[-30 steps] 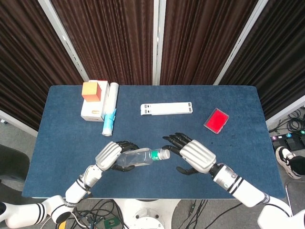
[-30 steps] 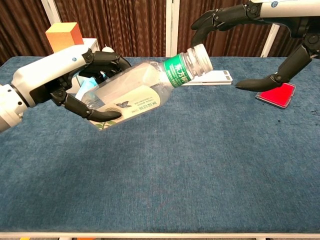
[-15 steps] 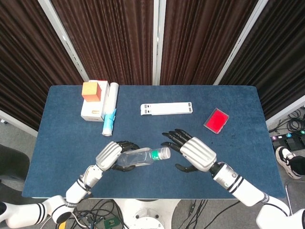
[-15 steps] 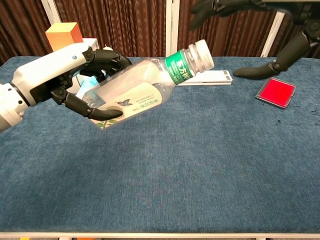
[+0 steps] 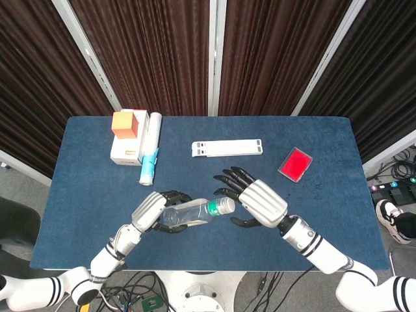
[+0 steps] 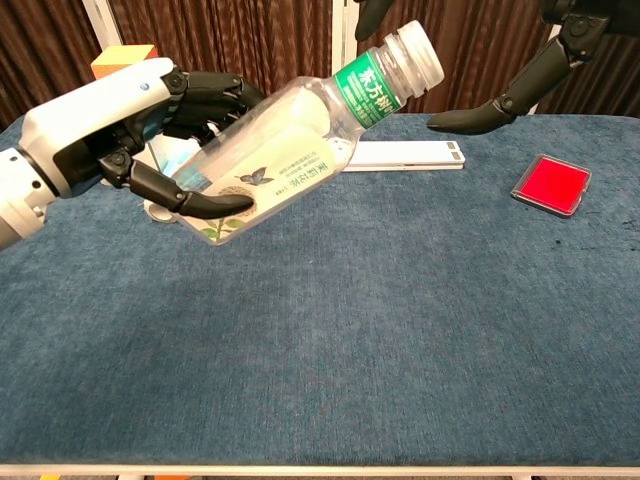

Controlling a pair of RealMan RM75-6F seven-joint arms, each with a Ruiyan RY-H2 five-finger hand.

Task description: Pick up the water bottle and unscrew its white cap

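Observation:
My left hand [image 5: 149,210] [image 6: 120,150] grips a clear water bottle [image 5: 190,214] [image 6: 290,145] around its body, held above the table and tilted with the neck up toward the right. Its green label band and white cap [image 5: 226,205] [image 6: 418,52] point at my right hand [image 5: 257,203]. That hand is open, fingers spread, just right of the cap without touching it. In the chest view only the right hand's thumb [image 6: 480,115] and parts of its fingers show near the top edge.
On the blue table [image 5: 325,162] lie a white flat bar [image 5: 227,148] [image 6: 405,155] at the back centre and a red card [image 5: 295,163] [image 6: 552,184] at the right. A white box with an orange block [image 5: 126,125] and a white tube [image 5: 150,156] sit back left.
The left hand has raised the bottle and tipped its cap end higher. The right hand has moved up and in toward the cap, still open.

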